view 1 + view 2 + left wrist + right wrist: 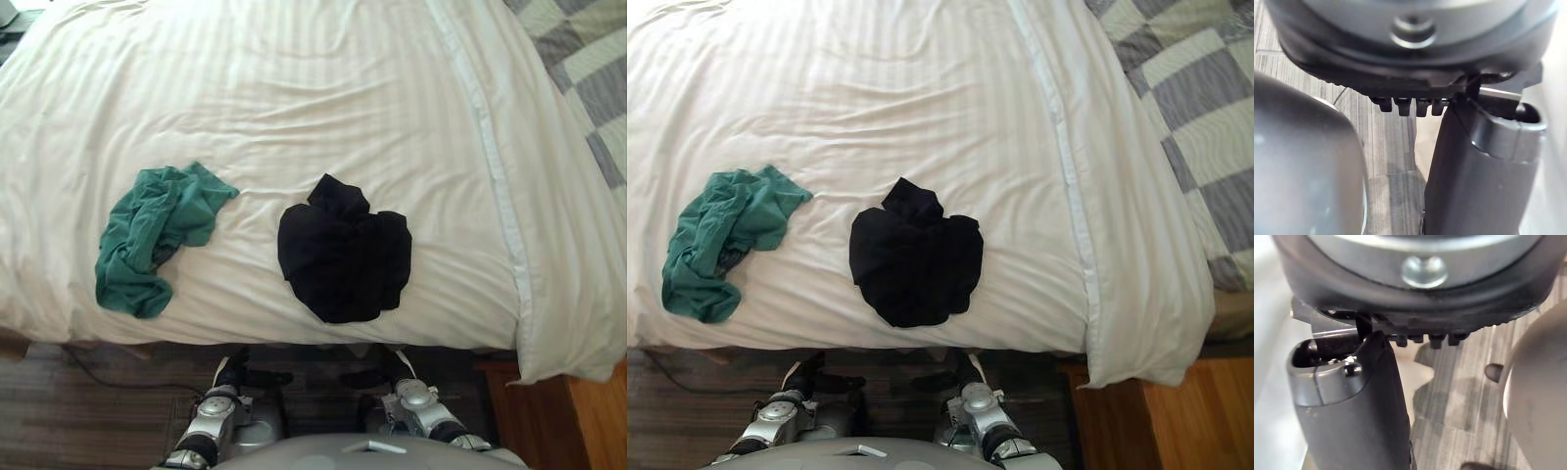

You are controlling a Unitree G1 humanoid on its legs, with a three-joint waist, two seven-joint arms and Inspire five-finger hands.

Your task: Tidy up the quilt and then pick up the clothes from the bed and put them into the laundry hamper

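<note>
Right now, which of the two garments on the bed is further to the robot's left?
The teal-green garment, crumpled on the white quilt; the black garment lies to its right, nearer the middle.

The left hand [1415,63] hangs empty, its fingers [1403,105] straight in a short row, thumb [1484,186] standing out beside them. Past the hand lies grey plank floor [1386,142]; a white surface [1555,98] runs just beside the hand.

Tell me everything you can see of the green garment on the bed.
The green garment is soft-looking teal cloth, crumpled into a loose heap of folds. It lies on the white quilt near its front edge, on the robot's left, apart from the black garment. Only the quilt touches it.
</note>
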